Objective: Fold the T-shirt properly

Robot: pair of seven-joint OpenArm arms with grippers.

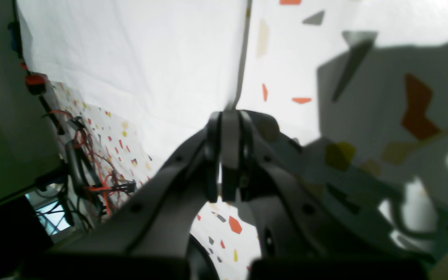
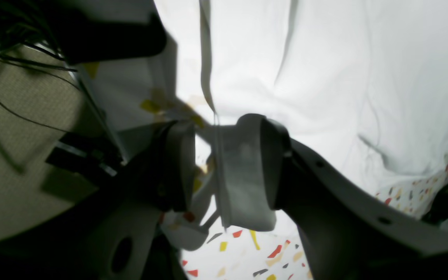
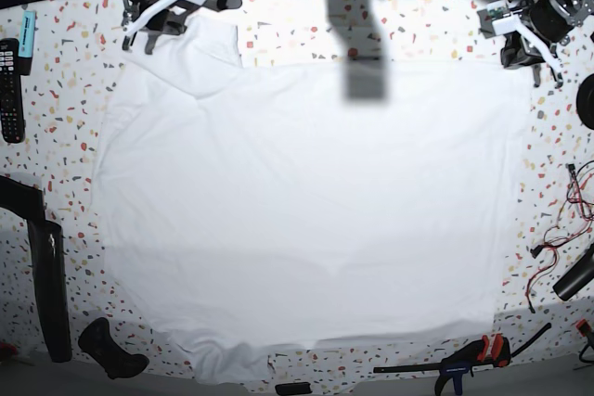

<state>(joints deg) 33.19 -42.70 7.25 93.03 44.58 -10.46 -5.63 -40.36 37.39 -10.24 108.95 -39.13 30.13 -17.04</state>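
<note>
The white T-shirt (image 3: pixel 306 201) lies spread flat over most of the speckled table (image 3: pixel 56 173). My right gripper (image 3: pixel 141 42) is at the shirt's far left corner, by the sleeve. Up close it stands open (image 2: pixel 222 167), and the edge of the T-shirt (image 2: pixel 325 97) shows between its fingers, on the table below. My left gripper (image 3: pixel 524 51) is at the far right corner. In the left wrist view it is shut (image 1: pixel 228 155), and the edge of the T-shirt (image 1: pixel 138 66) runs straight into its fingertips.
A black remote (image 3: pixel 9 90) and a blue item (image 3: pixel 26 32) lie at the left edge. Black objects (image 3: pixel 46 285) sit at the front left. A clamp (image 3: pixel 473 359), red wires (image 3: pixel 557 238) and a black cylinder (image 3: pixel 575 280) are at the front right.
</note>
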